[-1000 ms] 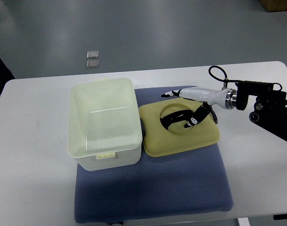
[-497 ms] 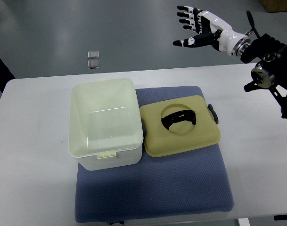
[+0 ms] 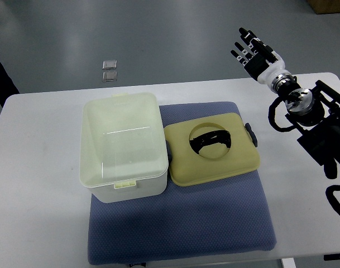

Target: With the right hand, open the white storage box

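White storage box (image 3: 124, 146): translucent, rectangular, open, upright on the blue mat's (image 3: 181, 234) left part, overhanging its left and far edges. Lid (image 3: 212, 149): cream-yellow, lies flat on the mat touching the box's right side, round recess with black handle (image 3: 210, 139) up.

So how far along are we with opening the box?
It looks done: the white storage box stands open on the blue mat, and its lid lies beside it on the right. The right hand is raised clear, fingers spread, holding nothing. Nothing visible is left to do.
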{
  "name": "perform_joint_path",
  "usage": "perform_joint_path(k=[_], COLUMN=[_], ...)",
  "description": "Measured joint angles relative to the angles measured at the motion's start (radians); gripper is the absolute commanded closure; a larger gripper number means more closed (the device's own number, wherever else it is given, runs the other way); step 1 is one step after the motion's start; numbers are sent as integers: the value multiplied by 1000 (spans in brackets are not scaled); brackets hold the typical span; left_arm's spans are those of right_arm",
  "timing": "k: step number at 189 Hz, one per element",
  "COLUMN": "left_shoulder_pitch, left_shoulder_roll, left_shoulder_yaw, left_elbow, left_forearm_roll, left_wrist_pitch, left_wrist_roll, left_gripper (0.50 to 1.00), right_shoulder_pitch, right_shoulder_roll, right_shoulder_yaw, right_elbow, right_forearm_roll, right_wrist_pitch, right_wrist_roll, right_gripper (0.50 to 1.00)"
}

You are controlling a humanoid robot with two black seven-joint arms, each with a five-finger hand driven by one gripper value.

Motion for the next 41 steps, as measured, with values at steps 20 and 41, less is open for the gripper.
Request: perform_joint_path(k=[20, 41], left_shoulder_pitch=[0, 0], left_shoulder_roll=[0, 0], left_shoulder_yaw=[0, -1], left_elbow=[1, 2], left_forearm_roll=[0, -1], left_wrist_pitch=[0, 0], left_wrist_roll=[0, 0], left_gripper=[500, 500], right_shoulder_pitch=[-31, -53], right_shoulder_roll=[28, 41], right_shoulder_yaw=[-1, -3], right_elbow=[2, 3], right_forearm_roll=[2, -3], right_wrist_pitch=[15, 42], right_wrist_roll=[23, 29], right_gripper=[566, 566])
